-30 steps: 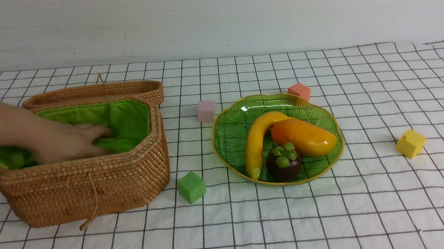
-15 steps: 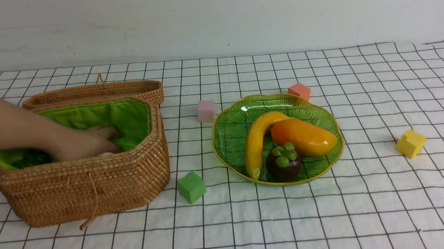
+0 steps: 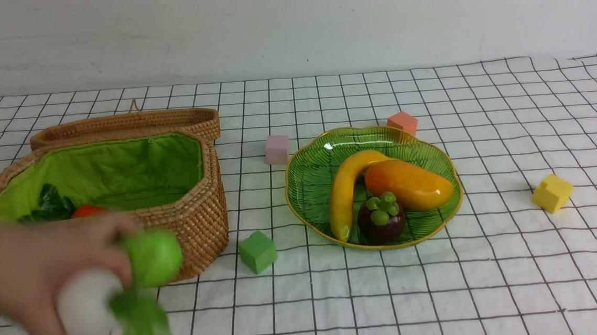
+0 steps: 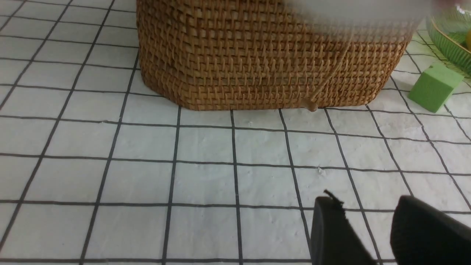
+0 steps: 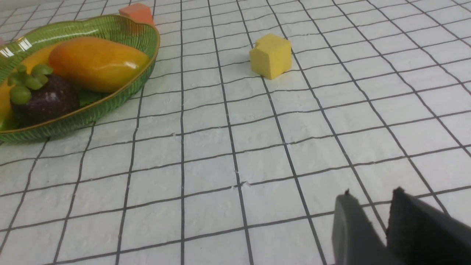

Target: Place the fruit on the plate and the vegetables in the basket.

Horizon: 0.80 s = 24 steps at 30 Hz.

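Observation:
A person's hand [image 3: 22, 276] holds the white radish [image 3: 84, 303] by its white body in front of the wicker basket [image 3: 197, 222], outside it. The orange carrot [image 3: 85, 210] lies inside the basket; the cucumber is also in the person's hand. The banana [image 3: 345, 190], mango [image 3: 407, 183] and mangosteen [image 3: 382, 219] lie on the green plate [image 3: 310, 182]. Neither gripper shows in the front view. My left gripper [image 4: 364, 200] is open and empty above the cloth before the basket [image 4: 257, 55]. My right gripper [image 5: 371, 193] is empty, jaws a little apart, right of the plate [image 5: 110, 106].
Foam cubes lie on the checked cloth: green [image 3: 257, 251] between basket and plate, pink [image 3: 277, 149] and orange [image 3: 402, 123] behind the plate, yellow [image 3: 552, 192] to its right. The basket's lid [image 3: 127, 124] hangs open behind it.
The hand that was reaching into the basket has come out towards the front left, holding the radish and the cucumber. The carrot now shows inside the basket. The fruit and cubes have not moved.

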Available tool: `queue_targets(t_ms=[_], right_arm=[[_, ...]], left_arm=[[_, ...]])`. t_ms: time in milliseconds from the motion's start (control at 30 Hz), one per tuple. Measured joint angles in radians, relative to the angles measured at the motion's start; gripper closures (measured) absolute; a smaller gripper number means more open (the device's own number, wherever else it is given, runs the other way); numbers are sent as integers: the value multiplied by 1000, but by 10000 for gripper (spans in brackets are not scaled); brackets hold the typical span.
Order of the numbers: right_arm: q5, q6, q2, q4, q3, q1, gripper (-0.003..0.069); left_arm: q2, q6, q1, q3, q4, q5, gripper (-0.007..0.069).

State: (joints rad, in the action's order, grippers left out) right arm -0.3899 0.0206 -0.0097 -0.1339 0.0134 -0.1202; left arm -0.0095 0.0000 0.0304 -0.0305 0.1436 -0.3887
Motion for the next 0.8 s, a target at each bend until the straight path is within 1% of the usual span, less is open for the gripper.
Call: queue_targets(t_ms=[567, 800], right_arm=[[0, 0, 0, 0, 0, 0, 454], [0, 0, 0, 0, 0, 0, 452]], left_arm=[[0, 0, 0, 0, 0, 0, 386], [0, 0, 0, 0, 0, 0, 386]])
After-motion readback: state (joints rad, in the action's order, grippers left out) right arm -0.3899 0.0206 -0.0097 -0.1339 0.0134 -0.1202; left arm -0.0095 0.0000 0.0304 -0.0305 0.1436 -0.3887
